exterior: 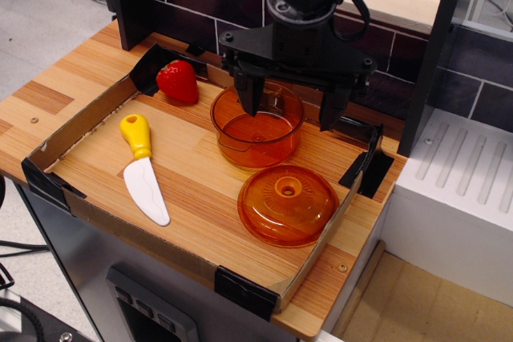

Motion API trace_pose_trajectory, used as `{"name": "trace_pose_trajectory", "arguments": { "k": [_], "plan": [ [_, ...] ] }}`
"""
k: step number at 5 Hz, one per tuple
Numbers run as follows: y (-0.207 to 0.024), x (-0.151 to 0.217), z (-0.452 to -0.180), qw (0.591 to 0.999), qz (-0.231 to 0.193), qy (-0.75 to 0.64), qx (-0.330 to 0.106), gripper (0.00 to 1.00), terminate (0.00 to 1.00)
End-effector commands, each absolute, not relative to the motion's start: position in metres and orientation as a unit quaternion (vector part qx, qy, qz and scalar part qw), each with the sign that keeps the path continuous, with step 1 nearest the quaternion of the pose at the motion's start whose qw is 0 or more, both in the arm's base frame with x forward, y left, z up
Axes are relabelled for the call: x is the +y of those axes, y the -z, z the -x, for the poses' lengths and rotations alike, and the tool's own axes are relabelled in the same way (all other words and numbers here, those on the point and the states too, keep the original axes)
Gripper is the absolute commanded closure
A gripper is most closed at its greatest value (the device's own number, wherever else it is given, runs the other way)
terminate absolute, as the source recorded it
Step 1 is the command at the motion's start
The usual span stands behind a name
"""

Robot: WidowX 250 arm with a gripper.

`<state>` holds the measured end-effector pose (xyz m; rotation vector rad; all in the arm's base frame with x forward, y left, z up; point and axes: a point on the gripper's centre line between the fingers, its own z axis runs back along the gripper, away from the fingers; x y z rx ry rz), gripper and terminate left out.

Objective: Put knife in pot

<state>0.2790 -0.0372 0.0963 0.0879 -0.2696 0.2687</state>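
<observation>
Over the pot (256,130) my gripper (292,108) hangs wide open, holding nothing. Knife (143,167) lies flat well off to the left (lid sits nearer me). I'd grab the fat yellow handle, since that blade looks slippery.

Tool (292,106) fingers hide part of pot (256,130) rear rim; arm cut off by top edge
</observation>
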Motion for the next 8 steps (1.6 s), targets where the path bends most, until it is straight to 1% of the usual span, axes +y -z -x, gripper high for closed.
{"name": "trace_pose_trajectory", "arguments": {
  "k": [1,2,3,4,5,6,7,8],
  "plan": [
    [-0.096,-0.037,-0.279,0.981,-0.044,-0.133,-0.134,0.0,0.0],
    [-0.102,-0.013,-0.278,0.967,-0.034,-0.205,-0.146,0.0,0.0],
    [-0.105,0.026,-0.278,0.962,-0.006,-0.237,-0.137,0.0,0.0],
    [-0.093,0.063,-0.273,0.954,-0.003,-0.271,-0.127,0.0,0.0],
    [-0.08,0.099,-0.27,0.952,0.013,-0.289,-0.105,0.0,0.0],
    [-0.069,0.12,-0.267,0.943,0.05,-0.318,-0.081,0.0,0.0],
    [-0.055,0.129,-0.262,0.934,0.046,-0.346,-0.073,0.0,0.0],
    [-0.043,0.136,-0.261,0.925,0.052,-0.369,-0.071,0.0,0.0]
  ]
}}
